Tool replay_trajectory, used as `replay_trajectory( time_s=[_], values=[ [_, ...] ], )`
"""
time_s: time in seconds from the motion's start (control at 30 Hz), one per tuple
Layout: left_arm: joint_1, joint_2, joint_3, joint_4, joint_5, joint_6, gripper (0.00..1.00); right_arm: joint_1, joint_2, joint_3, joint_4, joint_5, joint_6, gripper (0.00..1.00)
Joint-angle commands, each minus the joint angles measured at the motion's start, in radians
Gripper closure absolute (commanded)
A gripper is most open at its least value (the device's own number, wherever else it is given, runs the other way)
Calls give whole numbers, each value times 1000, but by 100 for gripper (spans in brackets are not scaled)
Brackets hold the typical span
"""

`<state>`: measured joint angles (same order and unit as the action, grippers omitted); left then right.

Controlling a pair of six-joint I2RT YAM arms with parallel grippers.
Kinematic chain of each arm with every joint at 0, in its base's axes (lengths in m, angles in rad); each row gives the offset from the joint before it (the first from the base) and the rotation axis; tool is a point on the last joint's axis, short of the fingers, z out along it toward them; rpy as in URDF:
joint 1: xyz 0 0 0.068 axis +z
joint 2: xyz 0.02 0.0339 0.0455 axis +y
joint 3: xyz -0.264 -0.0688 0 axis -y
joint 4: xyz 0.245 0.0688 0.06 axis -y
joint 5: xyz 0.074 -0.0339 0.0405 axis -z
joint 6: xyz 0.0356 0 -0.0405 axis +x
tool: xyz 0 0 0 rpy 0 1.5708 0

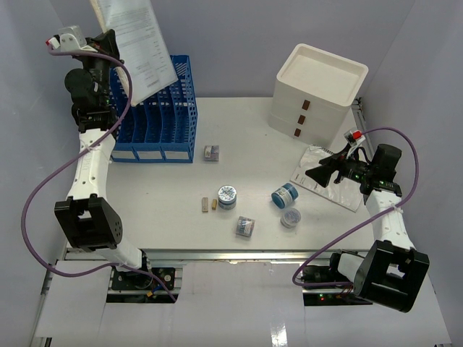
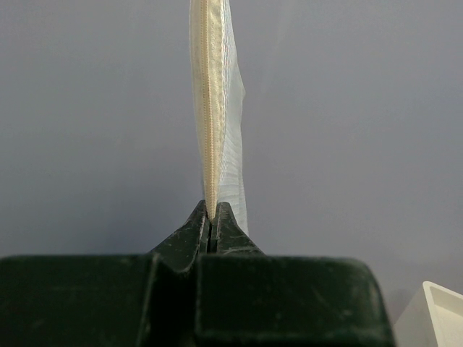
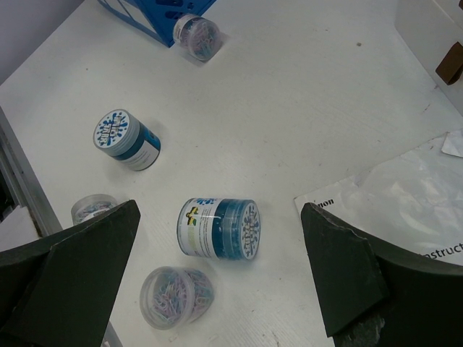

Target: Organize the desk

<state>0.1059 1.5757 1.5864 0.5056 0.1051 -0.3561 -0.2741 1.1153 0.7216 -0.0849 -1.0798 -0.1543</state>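
The white desk point(image 1: 253, 137) holds scattered items. My left gripper point(image 1: 108, 40) is raised high above the blue file rack point(image 1: 163, 119) and is shut on the edge of a clear sleeve with a printed sheet point(image 1: 137, 43). In the left wrist view the jaws point(image 2: 210, 217) pinch the sleeve point(image 2: 213, 108) edge-on. My right gripper point(image 1: 318, 173) is open and empty, hovering over the desk point(image 3: 311, 94). A blue-lidded jar point(image 3: 217, 228) lies on its side between its fingers in the right wrist view point(image 3: 219, 210).
A white drawer box point(image 1: 318, 90) stands at the back right. A plastic document bag point(image 1: 329, 181) lies under the right arm. A second blue jar point(image 1: 227, 196), three paper-clip tubs point(image 1: 291, 217) point(image 1: 245, 227) point(image 1: 211, 152) and two small blocks point(image 1: 209, 205) lie mid-desk. A metal rail point(image 1: 239, 253) runs along the near edge.
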Motion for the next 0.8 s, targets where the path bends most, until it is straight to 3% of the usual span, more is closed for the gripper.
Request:
replay_trajectory(
  time_s=[0.0,0.77],
  values=[
    [8,-23,62,50,-4,50,100,4,5,13,-12,-17,-19,1],
    [40,-89,81,66,37,31,100,9,21,16,-24,-19,-32,1]
  ],
)
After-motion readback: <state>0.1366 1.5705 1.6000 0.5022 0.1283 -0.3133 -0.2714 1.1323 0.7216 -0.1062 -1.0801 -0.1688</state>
